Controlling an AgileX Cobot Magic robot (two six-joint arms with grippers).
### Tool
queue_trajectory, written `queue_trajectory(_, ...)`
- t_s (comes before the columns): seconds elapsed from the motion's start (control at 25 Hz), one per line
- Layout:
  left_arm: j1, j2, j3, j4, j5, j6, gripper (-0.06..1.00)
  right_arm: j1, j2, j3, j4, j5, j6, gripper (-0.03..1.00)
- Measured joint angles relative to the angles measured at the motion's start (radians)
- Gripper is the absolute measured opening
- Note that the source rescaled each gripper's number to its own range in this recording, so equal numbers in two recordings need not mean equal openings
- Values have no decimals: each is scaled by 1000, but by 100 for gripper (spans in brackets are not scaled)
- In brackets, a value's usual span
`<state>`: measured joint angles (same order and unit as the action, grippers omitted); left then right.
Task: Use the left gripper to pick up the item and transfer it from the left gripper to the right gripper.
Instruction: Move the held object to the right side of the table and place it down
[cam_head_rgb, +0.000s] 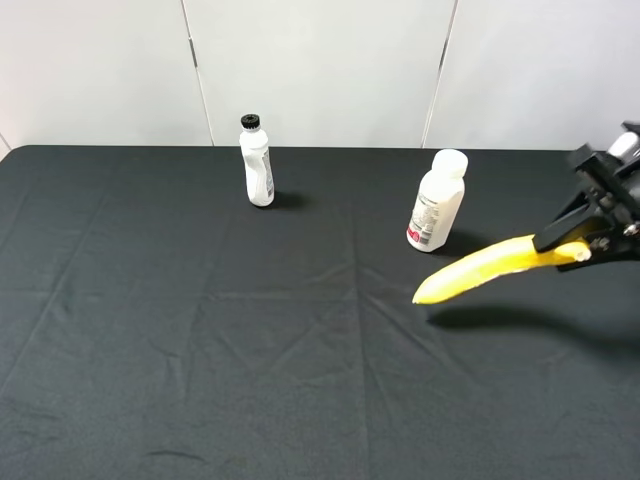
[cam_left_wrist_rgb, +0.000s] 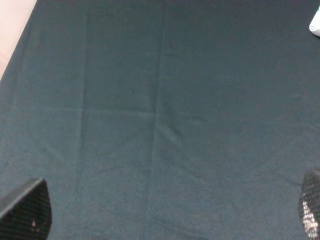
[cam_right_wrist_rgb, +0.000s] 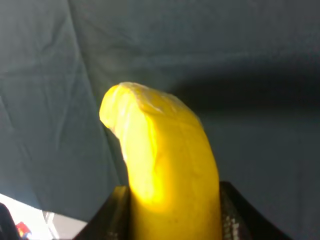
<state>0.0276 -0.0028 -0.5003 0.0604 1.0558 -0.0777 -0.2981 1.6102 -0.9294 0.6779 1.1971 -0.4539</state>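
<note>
Your banana (cam_head_rgb: 480, 268) is off the table, hanging in the air at the right side of the exterior view and casting a long shadow on the black cloth (cam_head_rgb: 200, 350) below it. It is held by one end only. The free end points toward the middle of the table and dips a little, ending in front of the wider white-capped bottle (cam_head_rgb: 437, 202) without touching it.

The right gripper (cam_head_rgb: 572, 250) has it. The black fingers are clamped on either side of the fruit, and the right wrist view shows the same grip close up: the banana (cam_right_wrist_rgb: 170, 165) fills the space between the two fingers (cam_right_wrist_rgb: 116, 215). Only the end of that arm shows, reaching in from the right edge and tilted slightly down.

Your left gripper (cam_left_wrist_rgb: 167, 215) does not appear in the exterior view. Its wrist camera looks down on bare, creased cloth, with the two fingertips (cam_left_wrist_rgb: 27, 210) far apart at opposite corners and nothing between them (jaws wide and empty). A white sliver at one corner of that view (cam_left_wrist_rgb: 316, 22) may be a bottle, but too little shows to say.

The slim white black-capped bottle (cam_head_rgb: 257, 162) stands upright near the back edge, well apart from the banana.
</note>
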Motion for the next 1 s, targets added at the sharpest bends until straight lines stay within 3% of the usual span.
queue_trajectory(0.44,0,0,0,0,0,0,100,0,175,-2,-4,1,-14,3)
queue_trajectory(0.8,0,0,0,0,0,0,100,0,178,-5,-4,-39,8,3)
queue_trajectory(0.84,0,0,0,0,0,0,100,0,178,-5,-6,-43,9,8)
queue_trajectory(0.88,0,0,0,0,0,0,100,0,178,-5,-18,-56,10,24)
queue_trajectory(0.96,0,0,0,0,0,0,100,0,180,-5,-29,-72,13,66)
queue_trajectory(1.0,0,0,0,0,0,0,100,0,181,-5,-31,-72,15,80)
